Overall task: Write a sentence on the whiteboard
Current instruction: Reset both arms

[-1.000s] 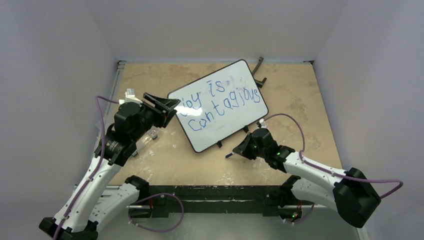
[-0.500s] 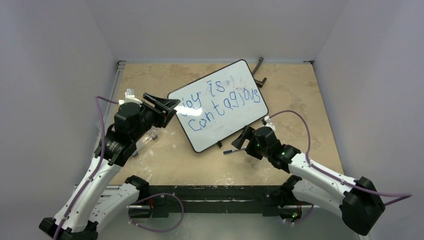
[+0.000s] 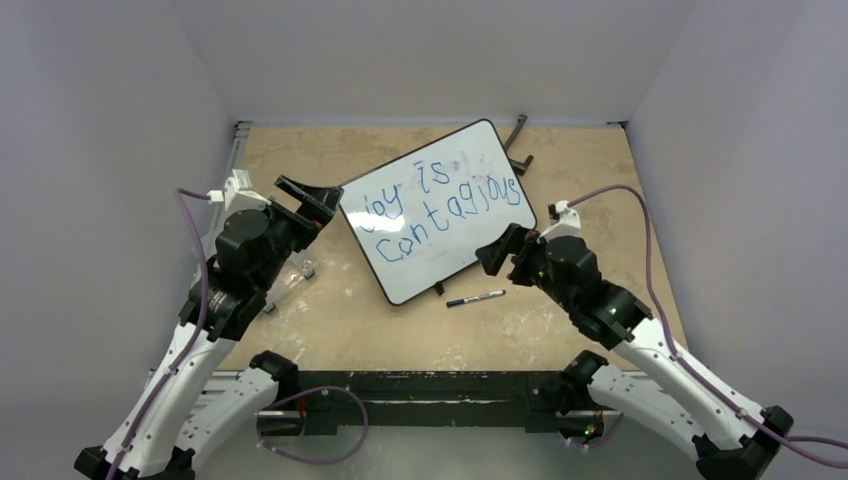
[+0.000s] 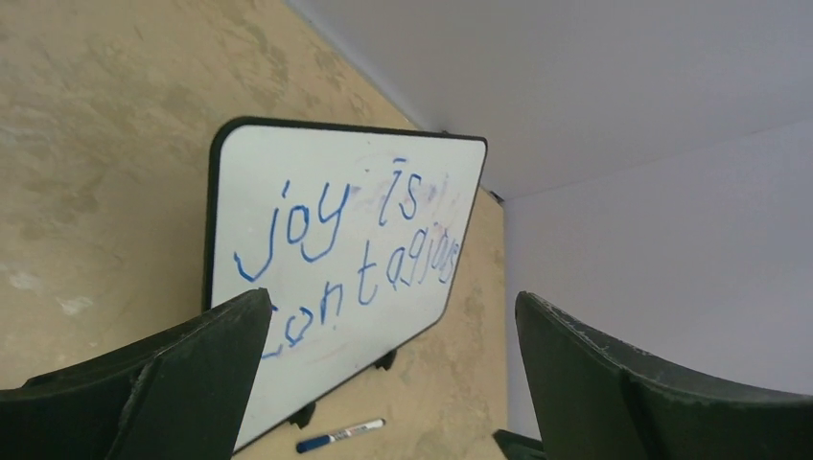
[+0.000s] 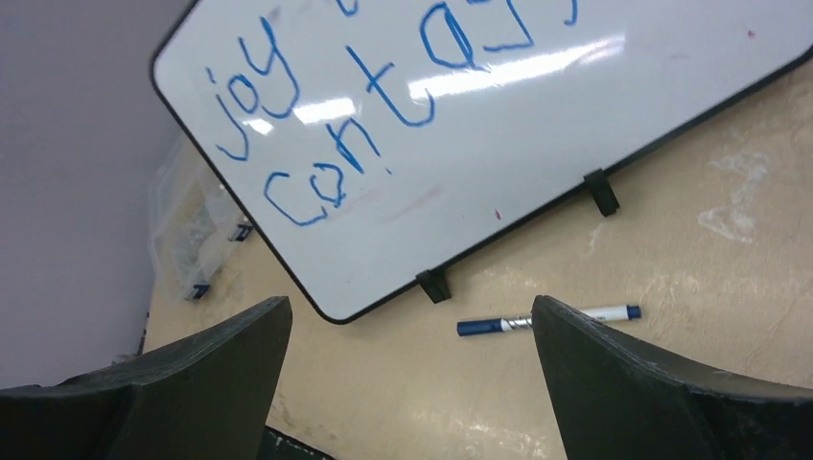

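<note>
Blue-capped marker (image 3: 476, 298) lies on tan table (image 3: 600, 170); clear bag (image 5: 187, 230) at left; black bracket (image 3: 517, 133) far back.

A robot test cell in a lab. A beige marbled tabletop (image 3: 350, 320) is boxed in by plain white panel walls (image 3: 430, 60) along its far, left and right edges. A white-and-black jointed left arm (image 3: 185, 360) and matching right arm (image 3: 660, 350) are bolted to a black metal rail (image 3: 430, 385) at the near edge, trailing purple cables (image 3: 612, 188).

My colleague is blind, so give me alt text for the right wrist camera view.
A whiteboard bearing a blue handwritten sentence, partly cropped, fills the upper frame. A marker lies on the tan table just before it, framed by the open right gripper.
</note>
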Tool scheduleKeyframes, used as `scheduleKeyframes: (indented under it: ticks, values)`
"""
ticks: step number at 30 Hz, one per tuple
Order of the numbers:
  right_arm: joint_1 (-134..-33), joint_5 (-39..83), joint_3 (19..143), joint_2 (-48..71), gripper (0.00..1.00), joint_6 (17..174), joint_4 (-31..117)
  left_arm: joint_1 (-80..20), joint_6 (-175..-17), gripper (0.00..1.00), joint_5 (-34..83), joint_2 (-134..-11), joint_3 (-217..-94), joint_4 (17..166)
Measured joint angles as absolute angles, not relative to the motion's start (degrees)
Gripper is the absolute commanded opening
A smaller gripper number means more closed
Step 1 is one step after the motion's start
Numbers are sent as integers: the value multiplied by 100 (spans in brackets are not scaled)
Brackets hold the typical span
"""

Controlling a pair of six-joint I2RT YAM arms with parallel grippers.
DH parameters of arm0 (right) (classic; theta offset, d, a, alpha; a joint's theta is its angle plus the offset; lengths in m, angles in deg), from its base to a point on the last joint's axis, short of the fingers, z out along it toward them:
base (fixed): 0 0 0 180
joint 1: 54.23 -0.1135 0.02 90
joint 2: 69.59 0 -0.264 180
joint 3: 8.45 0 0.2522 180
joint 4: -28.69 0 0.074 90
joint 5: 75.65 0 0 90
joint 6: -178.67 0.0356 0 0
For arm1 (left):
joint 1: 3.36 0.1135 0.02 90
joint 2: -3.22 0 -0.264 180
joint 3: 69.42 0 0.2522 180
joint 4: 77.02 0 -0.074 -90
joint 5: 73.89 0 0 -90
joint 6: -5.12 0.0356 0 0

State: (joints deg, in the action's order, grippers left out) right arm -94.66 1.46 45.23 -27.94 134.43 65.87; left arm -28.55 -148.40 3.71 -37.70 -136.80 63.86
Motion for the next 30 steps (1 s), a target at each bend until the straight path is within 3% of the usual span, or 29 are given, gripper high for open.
scheduleKeyframes:
  ticks: [7, 22, 30]
  values:
    - [-9466, 142, 5070, -3511, 99, 12697, 6598, -2844, -13337, 100, -331, -3755, -13860, 6388]
    - [-9466, -332, 4683, -5035, 99, 12619, 6484, -2814, -10688, 100, -1076, -3440, -13956, 6392]
    - [-9466, -837, 4556, -5347, 99, 12647, 6995, -2814, -9645, 100, -1179, -2756, -13289, 6519]
